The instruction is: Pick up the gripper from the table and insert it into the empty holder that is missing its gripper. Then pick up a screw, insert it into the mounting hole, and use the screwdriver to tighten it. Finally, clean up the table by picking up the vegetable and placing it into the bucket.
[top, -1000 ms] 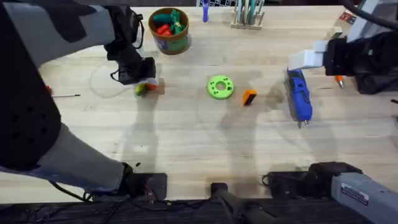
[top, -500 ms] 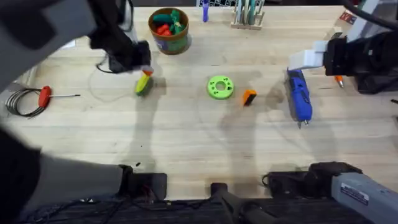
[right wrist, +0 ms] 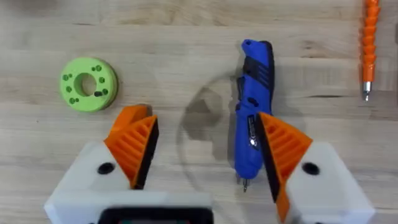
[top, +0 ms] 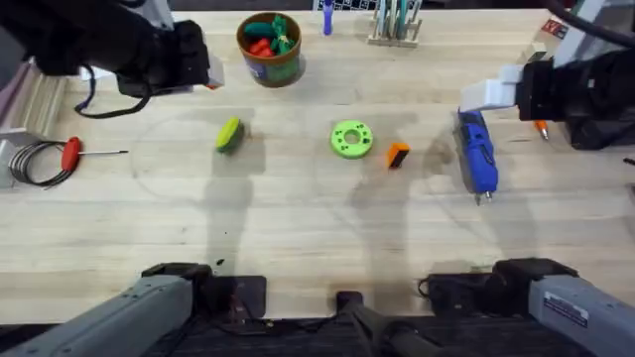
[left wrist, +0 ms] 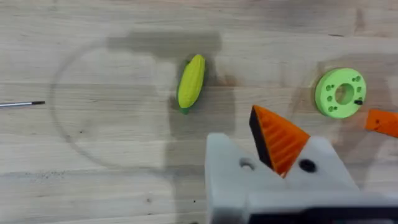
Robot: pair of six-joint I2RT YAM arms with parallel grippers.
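**A:** What is on the table (top: 298, 228), biggest things first?

**B:** The two arms. The left gripper (top: 203, 77) hangs over the far left part of the table, near the bucket (top: 269, 61). The right gripper (top: 486, 94) is over the right side.

**A:** What are their jaws doing?

**B:** The right one is spread wide and holds nothing. In its wrist view both orange pads (right wrist: 134, 149) show, and the screwdriver (right wrist: 252, 124) lies flat on the wood below the gap. The left one carries nothing, but I cannot tell how far its jaws are apart. Its wrist view shows a single orange pad (left wrist: 277, 140) on one white mount, and the holder (left wrist: 233, 165) beside it is bare.

**A:** And the bucket?

**B:** It stands upright at the far edge with red and green toy vegetables inside.

**A:** The smaller things?

**B:** The screwdriver (top: 477, 151) lies with its metal tip towards the arms' bases. The green disc (top: 351, 139) sits mid-table. The vegetable (top: 229, 134) lies well to its left on bare wood, apart from everything. The orange fingertip (top: 397, 155) rests just beside the disc on its right, not touching it
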